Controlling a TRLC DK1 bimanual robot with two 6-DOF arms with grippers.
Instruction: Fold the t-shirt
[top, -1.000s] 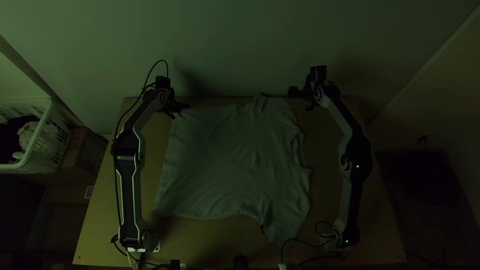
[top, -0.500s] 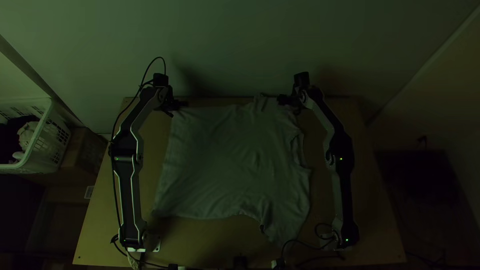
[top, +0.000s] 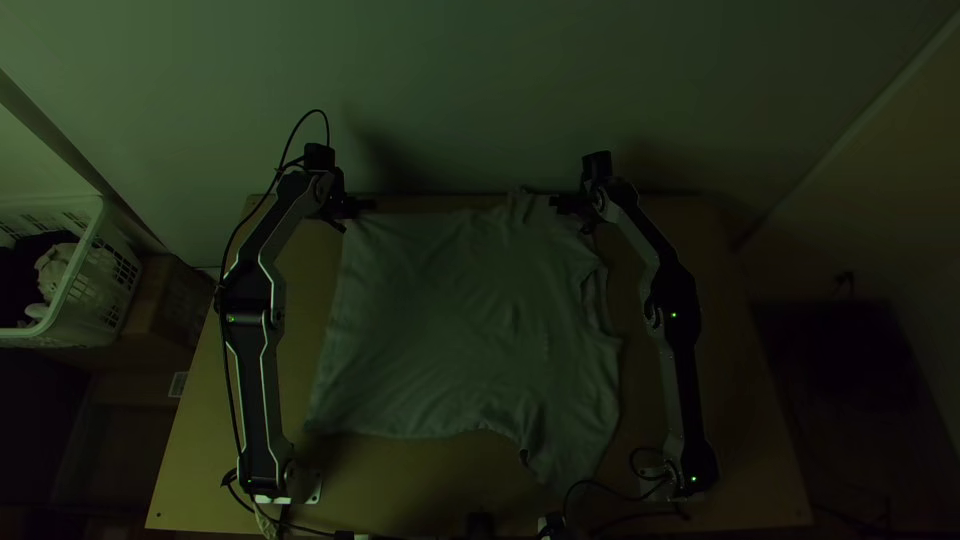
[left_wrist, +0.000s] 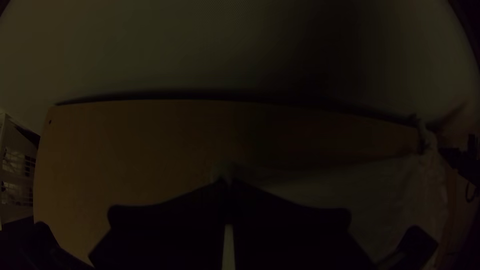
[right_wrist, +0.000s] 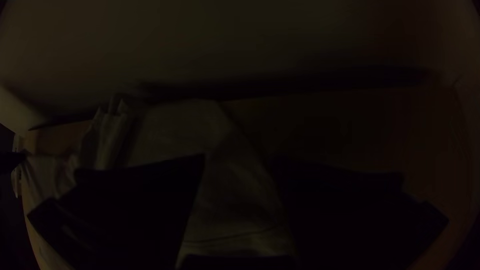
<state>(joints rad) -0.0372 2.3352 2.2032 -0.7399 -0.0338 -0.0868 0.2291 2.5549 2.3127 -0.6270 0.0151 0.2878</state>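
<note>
On the table (top: 190, 470): the shirt (top: 450, 320) lies spread across the middle, wrinkled, its straight hem toward the left edge, a sleeve toward the near edge.
Far side of shirt: reaches the far edge, with a small bunched bit right of the middle.
Left gripper (top: 354, 216): at the shirt's far left corner, near the table's far edge; the left wrist view shows its fingers brought together, with that corner pinched at the tips.
Right gripper (top: 572, 215): over the shirt's far right part, near the far edge; the fingers stand wide apart in the right wrist view, with cloth lying between them, not gripped.
Wall (top: 480, 90): rises close behind the far edge, just beyond both grippers.
Arms: one along each side of the shirt, the middle left open between them.
Cables: one (top: 232, 390) runs up along the left arm and loops above its wrist; another (top: 600, 482) curves from the right arm's base past the near sleeve's tip.
Near edge: a small black thing (top: 480, 525) at about the middle.
Off the left edge: a white basket (top: 115, 270) with cloth (top: 52, 270) inside, a brown box (top: 170, 310) between it and the table.
</note>
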